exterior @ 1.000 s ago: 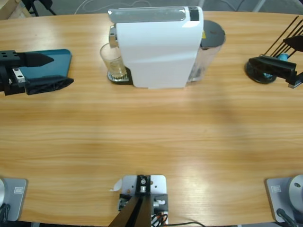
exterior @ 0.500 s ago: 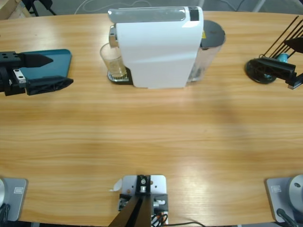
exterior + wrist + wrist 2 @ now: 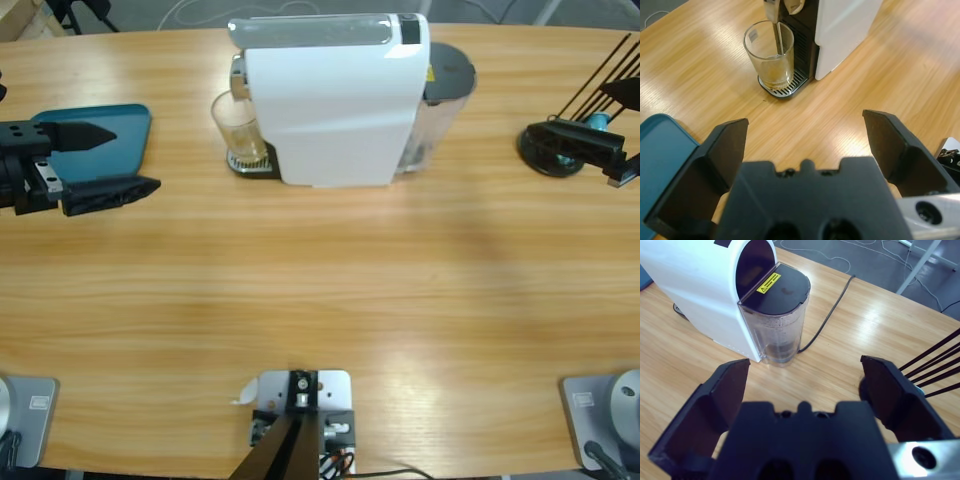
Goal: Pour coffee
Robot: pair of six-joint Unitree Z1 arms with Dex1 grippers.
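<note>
Jaws of the left gripper are standing wide apart with nothing between them in the high view, coming in from the table's left edge and pointing toward the middle, partly over a teal tray. A glass is standing upright on the drip grate of the white coffee machine, at the machine's left end. The right gripper is sitting at the far right edge beside a black stand with thin rods; its jaws are hard to read from above.

Looking along the left gripper, its jaws are spread open and empty, and the glass is showing well ahead of them. The coffee, a shallow pale amber layer unclear from above, is lying in the bottom of the glass under the spout. The teal tray's corner is lying beside the lower jaw.

Looking along the right gripper, its jaws are likewise open and holding nothing. Ahead is the machine's rear with its clear water tank, a yellow label on the black lid, and a cable trailing away across the table
</note>
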